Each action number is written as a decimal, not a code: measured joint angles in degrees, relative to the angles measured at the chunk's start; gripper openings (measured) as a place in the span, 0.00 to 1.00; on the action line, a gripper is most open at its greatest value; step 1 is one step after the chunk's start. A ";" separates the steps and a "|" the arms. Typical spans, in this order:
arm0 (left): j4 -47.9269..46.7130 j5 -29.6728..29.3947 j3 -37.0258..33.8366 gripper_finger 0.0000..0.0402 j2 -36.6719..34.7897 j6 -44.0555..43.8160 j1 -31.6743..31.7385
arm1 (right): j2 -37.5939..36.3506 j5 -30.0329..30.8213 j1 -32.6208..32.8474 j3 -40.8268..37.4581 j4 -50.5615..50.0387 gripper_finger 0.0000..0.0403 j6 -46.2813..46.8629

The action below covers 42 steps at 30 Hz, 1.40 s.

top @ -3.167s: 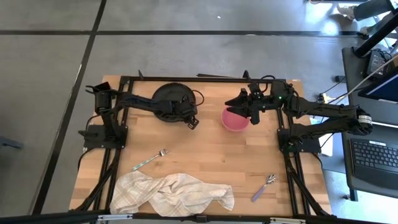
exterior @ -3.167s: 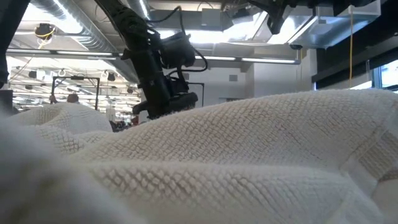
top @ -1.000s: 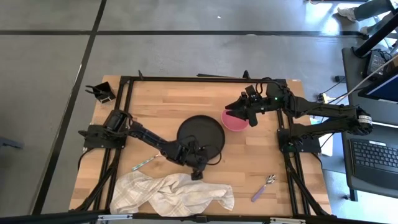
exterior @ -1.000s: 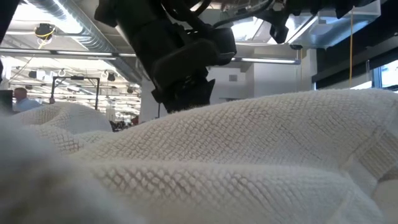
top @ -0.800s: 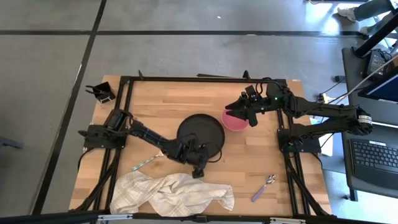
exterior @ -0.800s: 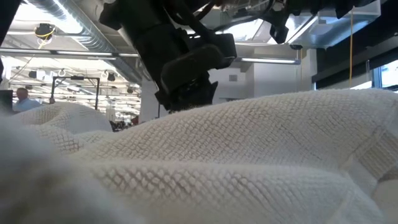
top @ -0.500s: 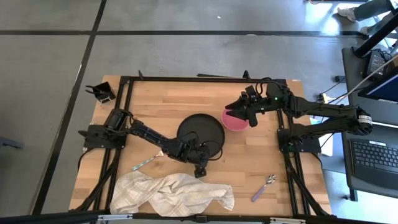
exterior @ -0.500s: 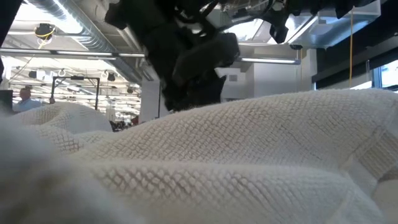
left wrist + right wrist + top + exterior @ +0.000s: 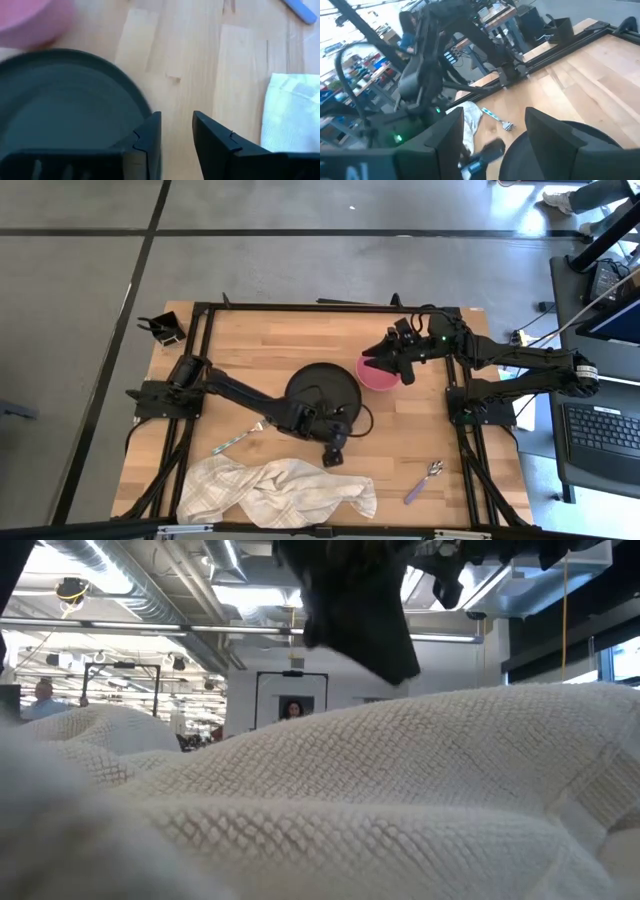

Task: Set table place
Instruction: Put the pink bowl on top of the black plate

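The black plate (image 9: 320, 390) lies flat on the middle of the table (image 9: 420, 430). The pink bowl (image 9: 380, 376) stands right beside the plate's right rim. My left gripper (image 9: 335, 454) is open, just off the plate's near right rim (image 9: 134, 95), with bare wood between its fingers (image 9: 176, 120). My right gripper (image 9: 377, 359) stands open over the bowl's far left rim. The fork (image 9: 240, 438) lies near the left edge. The purple-handled spoon (image 9: 424, 482) lies at the near right. My right gripper is over the pink bowl's far left rim (image 9: 366, 364). No finger touches it: the gripper is well above the rim.
A crumpled white towel (image 9: 275, 490) lies along the near edge, fills the low view (image 9: 400, 800) and lies close by my left gripper (image 9: 295, 120). Bare wood shows between towel and spoon. People stand in the room beyond (image 9: 292, 710).
My left gripper has gone toward the table's near edge, and in the low view it has risen. The plate has moved nearer, to the middle of the table.
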 joint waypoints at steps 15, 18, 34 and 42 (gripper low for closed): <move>-22.04 -1.51 11.04 0.30 -0.11 -3.69 1.68 | -0.20 -5.16 0.02 0.04 -33.90 0.53 -5.61; -22.28 -1.56 11.04 0.31 -0.11 -3.71 2.19 | -0.20 -3.78 0.02 0.04 -34.71 0.53 -10.65; -21.97 -1.83 11.06 0.30 -0.11 -3.91 4.54 | 0.80 9.74 2.62 -1.39 -41.47 0.53 -37.41; -21.86 -1.84 11.06 0.29 -0.11 -3.87 5.44 | 5.28 10.94 3.34 -6.64 -34.42 0.53 -34.33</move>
